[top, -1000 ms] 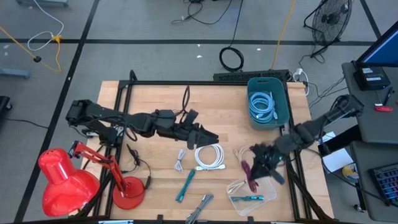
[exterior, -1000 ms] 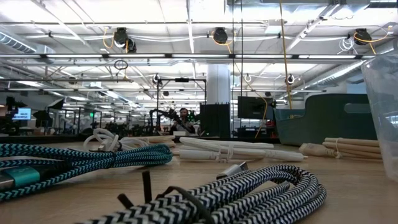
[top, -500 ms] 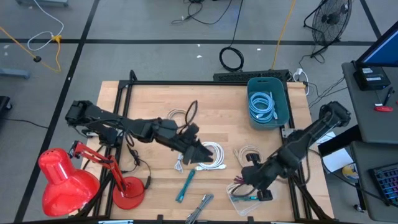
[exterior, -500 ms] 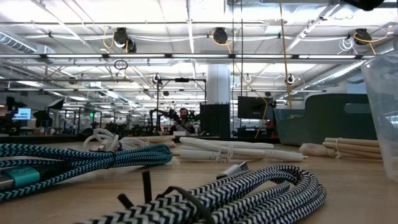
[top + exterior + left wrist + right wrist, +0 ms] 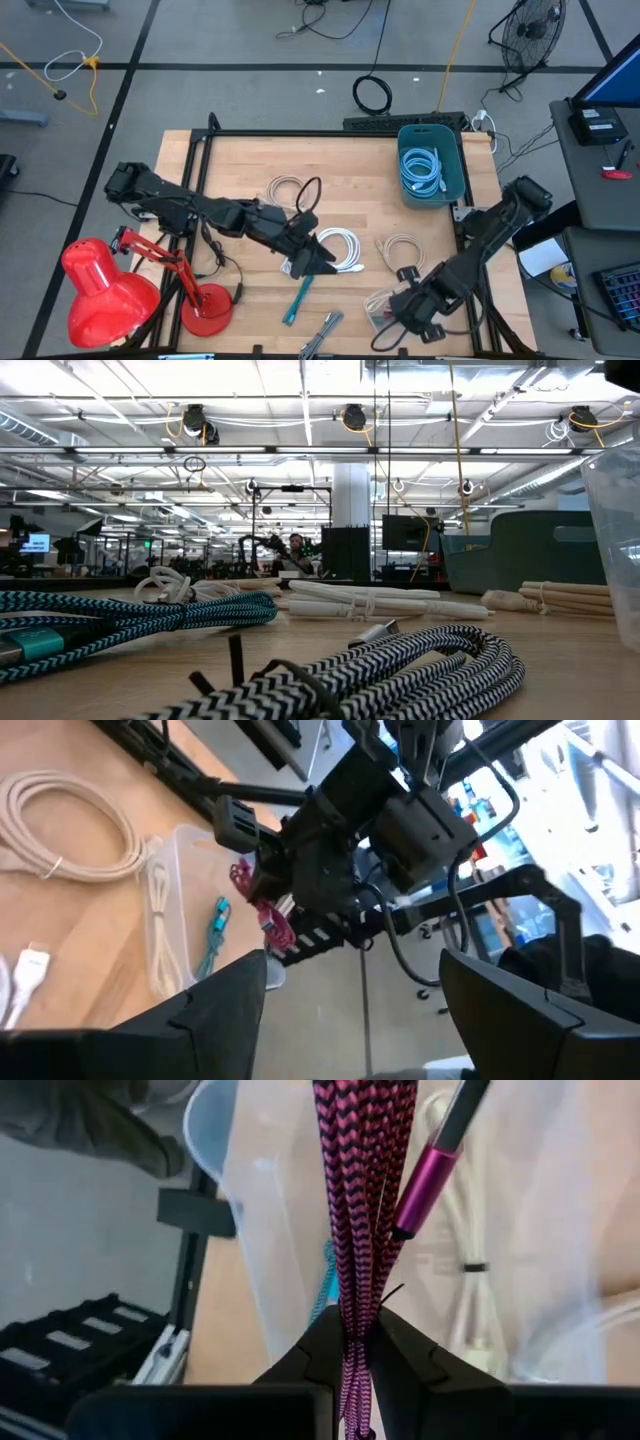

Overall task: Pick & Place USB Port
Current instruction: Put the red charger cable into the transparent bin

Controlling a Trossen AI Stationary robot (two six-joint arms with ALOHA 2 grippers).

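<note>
A: Stage of task?

B: Pick apparently complete, place not yet. Pink braided USB cable (image 5: 355, 1200) pinched between the pressed-together fingers of the right gripper (image 5: 358, 1342), held over the clear plastic container (image 5: 260, 1200) at the front right corner of the bench (image 5: 250, 160). No release visible; whether the cable's far end touches the container floor, impossible to say.

A: Left side?

B: Left gripper (image 5: 318, 262) spread wide, empty, poised near the middle of the bench just beside the coiled white cable (image 5: 340, 250). Possibly lined up for the next pick, judging by position only.

A: Already sorted?

B: Inside the clear container: a teal cable (image 5: 212, 925) and a thin white one alongside. Inside the teal bin (image 5: 455, 170) at the far right: pale blue coils (image 5: 422, 168). Several loose cables scattered across the bench, so probably more rounds left after this drop.

A: Appearance of the held cable?

B: Magenta-and-black herringbone braid, folded into a tight bundle of several strands, cinched with a thin black tie close to the fingers. Metallic purple plug sleeve angled off beside the bundle. Gripped partway along the bundle near the tie, strands extending on both sides of the fingers. Flexible, likely to sag or fan out once let go.
</note>
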